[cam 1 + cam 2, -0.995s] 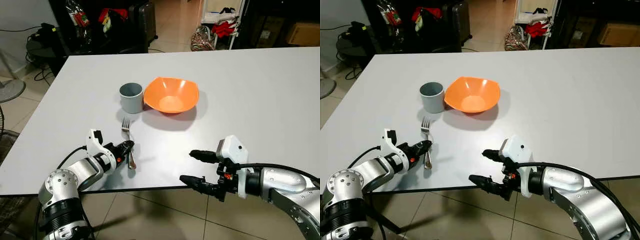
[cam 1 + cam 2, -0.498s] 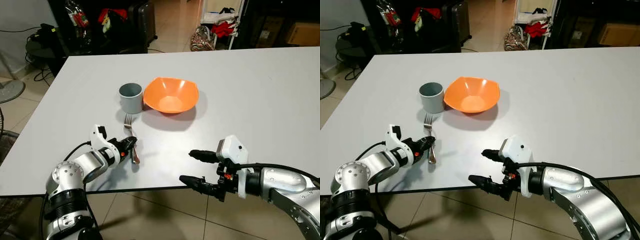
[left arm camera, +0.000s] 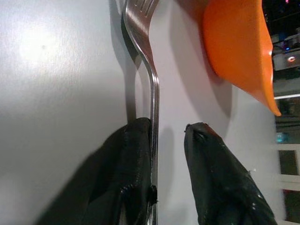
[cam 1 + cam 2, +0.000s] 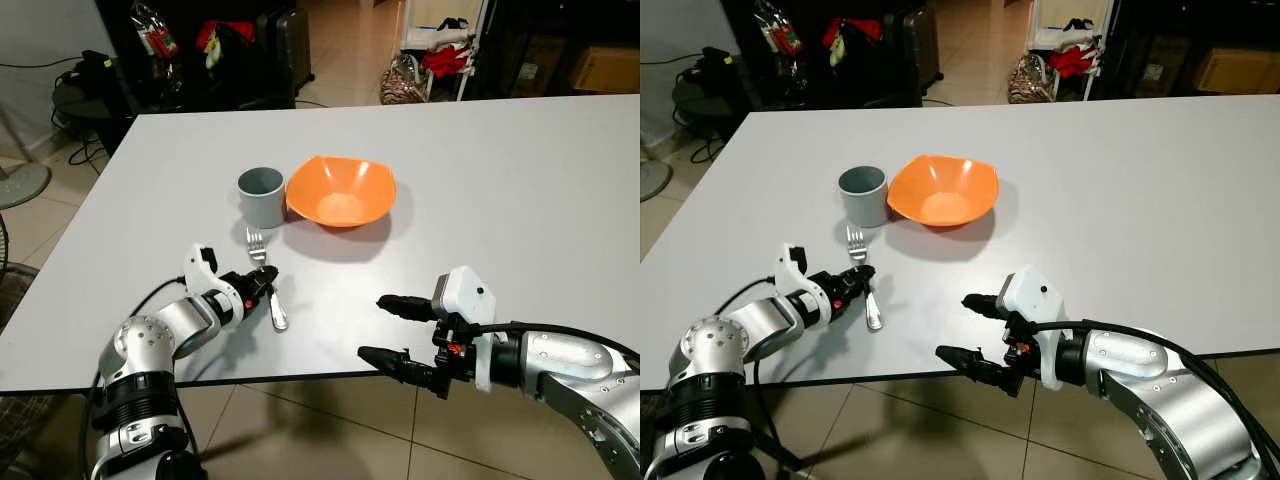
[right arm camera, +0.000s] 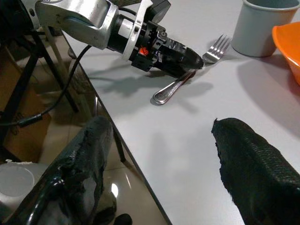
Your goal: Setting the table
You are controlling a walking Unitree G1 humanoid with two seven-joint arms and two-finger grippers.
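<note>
Silver metal fork [image 4: 265,276] lies on the white table [image 4: 520,190], left gripper [image 4: 262,284] parted astride its handle; right gripper [image 4: 385,328] spread wide at the table edge

Bright overhead light glares off the table [image 4: 520,170] (soft shadows, sharp focus).

On the table [image 4: 500,170], the cup [image 4: 261,194] sits left of the bowl [image 4: 341,190]; the fork [image 4: 266,279] lies before the cup.
</note>
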